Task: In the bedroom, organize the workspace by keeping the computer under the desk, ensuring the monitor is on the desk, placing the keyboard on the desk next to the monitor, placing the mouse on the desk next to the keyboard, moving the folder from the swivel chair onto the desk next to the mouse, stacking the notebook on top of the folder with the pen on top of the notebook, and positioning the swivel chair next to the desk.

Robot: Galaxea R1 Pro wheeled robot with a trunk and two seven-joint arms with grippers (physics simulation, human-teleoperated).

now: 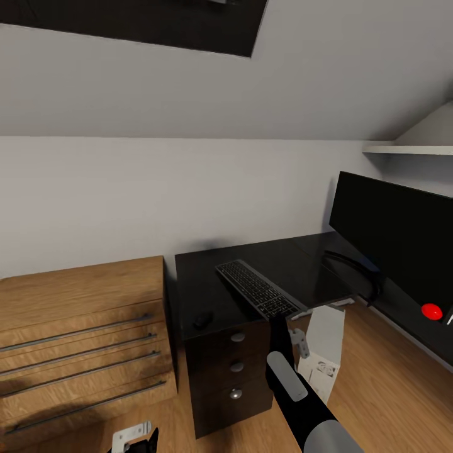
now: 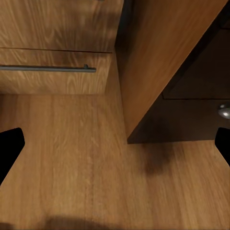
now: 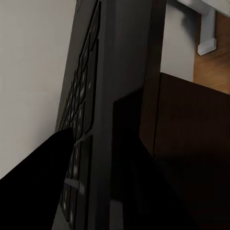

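Keyboard (image 1: 258, 289) lies on the desk (image 1: 201, 277), long axis running far-left to near-right, its near-right end jutting past the desk edge. Right gripper (image 1: 280, 324) is closed on that overhanging end, arm reaching up from below. Mouse (image 1: 202, 319) sits near-left of it; monitor (image 1: 396, 242) stands right. Left gripper (image 2: 115, 143) hangs low, jaws apart, holding nothing.

Black fingertips (image 2: 10, 148) of the left gripper (image 2: 115, 148) hang spread wide above a wood plank floor (image 2: 86, 177), facing oak drawers (image 2: 57, 48) with a bar handle (image 2: 48, 68) beside the desk's dark drawer unit (image 2: 191, 115) and its round knob (image 2: 224, 111).
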